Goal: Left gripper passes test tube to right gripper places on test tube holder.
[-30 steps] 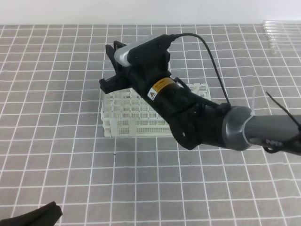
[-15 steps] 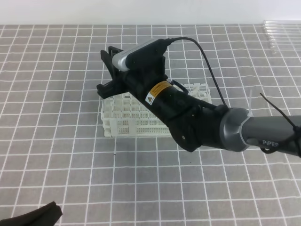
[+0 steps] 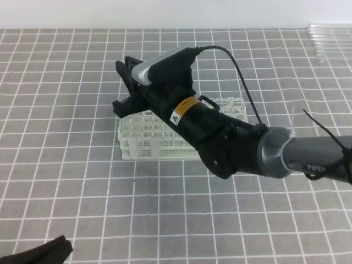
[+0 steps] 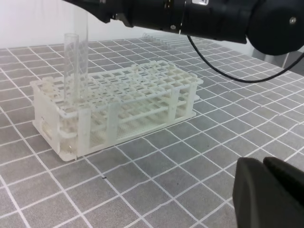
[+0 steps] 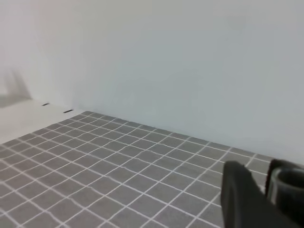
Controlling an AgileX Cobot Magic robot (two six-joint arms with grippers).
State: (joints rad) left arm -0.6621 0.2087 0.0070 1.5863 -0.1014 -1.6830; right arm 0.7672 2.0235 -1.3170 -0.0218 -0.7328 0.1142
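- Two test tubes stand upright in the left wrist view, long axes vertical, their lower ends down in holes at the near left end of the test tube holder (image 4: pixel 142 95); the taller one's clear wall runs up to the black arm at the top edge, so I cannot tell where its top ends or whether it is gripped there.
- Most of the rack's square holes to the right of the tubes are unfilled, and grey tiled table (image 4: pixel 142 180) lies bare around the rack on the near side.
- Low right in the same view, the left gripper (image 4: pixel 270 194) shows as two dark fingers pressed together, closed on nothing, cut off by the frame edge.
- From the high view, the right gripper (image 3: pixel 125 88) hovers over the left end of the rack (image 3: pixel 144 144), its arm reaching in from the right and covering the rack's middle and right part.
- Its fingers stand a little apart; the taller tube is too clear to make out here, so a grip cannot be confirmed.
- At the lower left corner the left gripper (image 3: pixel 47 252) is only a dark tip, well apart from the rack.
- Several spare tubes (image 3: pixel 330 36) lie at the far right edge, faint.
- Right wrist view: only tiles, a pale wall and blurred dark fingers (image 5: pixel 244 199) at the lower right; the gap between them is unreadable.
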